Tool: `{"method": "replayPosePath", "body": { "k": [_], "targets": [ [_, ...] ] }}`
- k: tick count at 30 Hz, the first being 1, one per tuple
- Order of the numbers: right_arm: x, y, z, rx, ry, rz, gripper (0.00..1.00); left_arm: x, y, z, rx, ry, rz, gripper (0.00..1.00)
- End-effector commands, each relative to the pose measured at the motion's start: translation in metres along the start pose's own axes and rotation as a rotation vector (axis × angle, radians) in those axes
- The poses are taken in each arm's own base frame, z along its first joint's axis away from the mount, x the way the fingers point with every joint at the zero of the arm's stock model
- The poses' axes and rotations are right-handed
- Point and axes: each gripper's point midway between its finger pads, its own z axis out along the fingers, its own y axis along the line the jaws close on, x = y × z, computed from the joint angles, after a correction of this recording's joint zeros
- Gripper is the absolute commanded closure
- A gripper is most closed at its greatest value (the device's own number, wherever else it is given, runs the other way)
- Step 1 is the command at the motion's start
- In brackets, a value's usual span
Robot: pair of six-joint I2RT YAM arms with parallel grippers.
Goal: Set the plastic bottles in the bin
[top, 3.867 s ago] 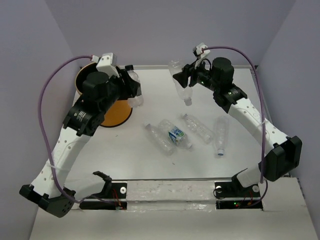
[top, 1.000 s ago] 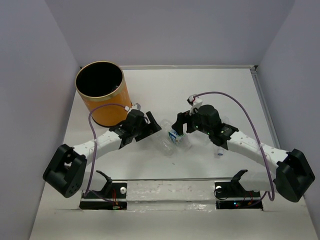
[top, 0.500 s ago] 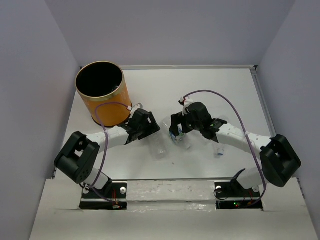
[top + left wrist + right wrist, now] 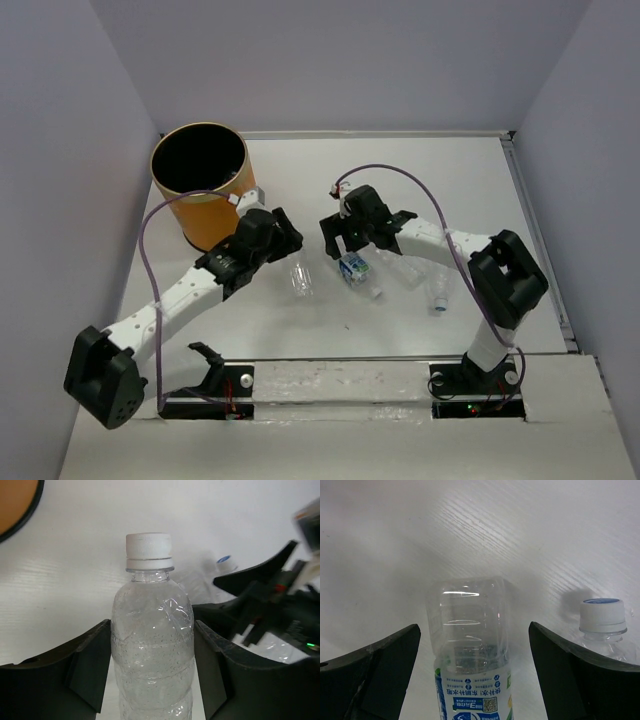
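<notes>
While left end effector (image 4: 152,630) grips a bottle (image 4: 152,655), cap (image 4: 148,546) pointing forward, right end effector (image 4: 474,629) gapes.

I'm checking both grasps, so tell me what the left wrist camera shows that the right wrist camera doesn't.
Only the left wrist view: the left gripper closed against an unlabelled bottle, cap pointing away; the bin edge at top left; the right arm beyond. Only the right wrist view: the right gripper wide open, with gaps either side of a labelled bottle, base pointing away. Both: a bottle centred between that arm's own fingers, with the white table behind.
</notes>
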Motion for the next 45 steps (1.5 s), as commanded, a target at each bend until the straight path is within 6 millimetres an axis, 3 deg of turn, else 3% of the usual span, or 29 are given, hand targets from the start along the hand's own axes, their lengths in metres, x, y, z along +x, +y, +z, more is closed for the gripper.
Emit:
{"method": "replayPosePath", "body": {
  "k": [1, 3, 4, 6, 9, 10, 12, 13, 14, 15, 17, 18, 21, 25, 26, 28, 31, 33, 35, 38, 39, 41, 42, 43, 44, 45],
  "targets": [
    [-0.006, -0.002, 0.006, 0.009, 0.035, -0.039, 0.05, -0.062, -0.02, -0.052, 0.023, -0.175, 0.041, 0.45],
    [-0.003, -0.005, 0.01, 0.025, 0.054, -0.041, 0.05, -0.082, -0.023, -0.074, 0.025, -0.228, 0.039, 0.45],
    [-0.002, -0.007, 0.013, 0.034, 0.065, -0.045, 0.05, -0.103, -0.034, -0.089, 0.048, -0.278, 0.041, 0.45],
    [0.001, -0.009, 0.021, 0.057, 0.085, -0.057, 0.05, -0.128, -0.038, -0.111, 0.038, -0.357, 0.039, 0.46],
    [-0.001, -0.006, 0.027, 0.061, 0.088, -0.066, 0.11, -0.178, -0.051, -0.145, 0.05, -0.506, 0.036, 0.46],
    [-0.007, -0.002, 0.027, 0.058, 0.073, -0.072, 0.12, -0.204, -0.056, -0.166, 0.045, -0.59, 0.015, 0.46],
    [-0.013, 0.003, 0.025, 0.057, 0.056, -0.07, 0.22, -0.232, -0.049, -0.18, -0.017, -0.676, 0.0, 0.46],
    [-0.02, 0.005, 0.021, 0.052, 0.037, -0.069, 0.28, -0.255, -0.051, -0.198, -0.025, -0.747, -0.003, 0.46],
    [-0.026, 0.007, 0.018, 0.051, 0.021, -0.065, 0.38, -0.267, -0.048, -0.199, -0.051, -0.775, -0.004, 0.46],
    [-0.032, 0.014, 0.012, 0.038, -0.001, -0.072, 0.42, -0.29, -0.039, -0.214, -0.103, -0.852, -0.019, 0.46],
    [-0.036, 0.021, 0.006, 0.023, -0.019, -0.072, 0.55, -0.31, -0.025, -0.213, -0.192, -0.9, -0.025, 0.46],
    [-0.041, 0.023, 0.002, 0.018, -0.038, -0.068, 0.55, -0.324, -0.009, -0.217, -0.269, -0.952, -0.045, 0.46],
    [-0.048, 0.036, -0.018, -0.026, -0.09, -0.064, 0.56, -0.339, 0.008, -0.211, -0.357, -0.99, -0.056, 0.46],
    [-0.069, 0.071, -0.051, -0.176, -0.201, -0.057, 0.57, -0.372, 0.027, -0.222, -0.464, -1.102, -0.095, 0.46],
    [-0.076, 0.085, -0.065, -0.224, -0.237, -0.061, 0.57, -0.377, 0.031, -0.209, -0.5, -1.087, -0.074, 0.46],
    [-0.09, 0.099, -0.08, -0.258, -0.292, -0.073, 0.57, -0.386, 0.035, -0.203, -0.532, -1.081, -0.072, 0.46],
    [-0.117, 0.117, -0.11, -0.302, -0.381, -0.095, 0.57, -0.382, 0.049, -0.176, -0.59, -1.033, -0.042, 0.26],
    [-0.13, 0.127, -0.125, -0.332, -0.422, -0.109, 0.58, -0.379, 0.054, -0.171, -0.594, -1.031, -0.044, 0.01],
    [-0.154, 0.138, -0.145, -0.374, -0.49, -0.124, 0.59, -0.375, 0.054, -0.166, -0.563, -1.008, -0.037, 0.01],
    [-0.178, 0.149, -0.155, -0.409, -0.547, -0.136, 0.59, -0.369, 0.044, -0.163, -0.478, -0.968, -0.03, 0.01],
    [-0.193, 0.16, -0.168, -0.439, -0.586, -0.149, 0.59, -0.361, 0.035, -0.163, -0.414, -0.925, -0.01, 0.01],
    [-0.208, 0.167, -0.169, -0.456, -0.614, -0.159, 0.6, -0.347, 0.025, -0.169, -0.32, -0.892, -0.023, 0.01],
    [-0.226, 0.173, -0.181, -0.471, -0.67, -0.167, 0.6, -0.337, 0.016, -0.168, -0.249, -0.855, -0.005, 0.01],
    [-0.234, 0.175, -0.182, -0.479, -0.69, -0.169, 0.6, -0.33, 0.013, -0.17, -0.216, -0.841, -0.002, 0.01],
    [-0.237, 0.177, -0.171, -0.476, -0.683, -0.168, 0.6, -0.314, 0.017, -0.163, -0.198, -0.806, 0.001, 0.01],
    [-0.262, 0.184, -0.189, -0.499, -0.764, -0.174, 0.6, -0.305, 0.009, -0.18, -0.132, -0.809, 0.013, 0.01]
  ]
}}
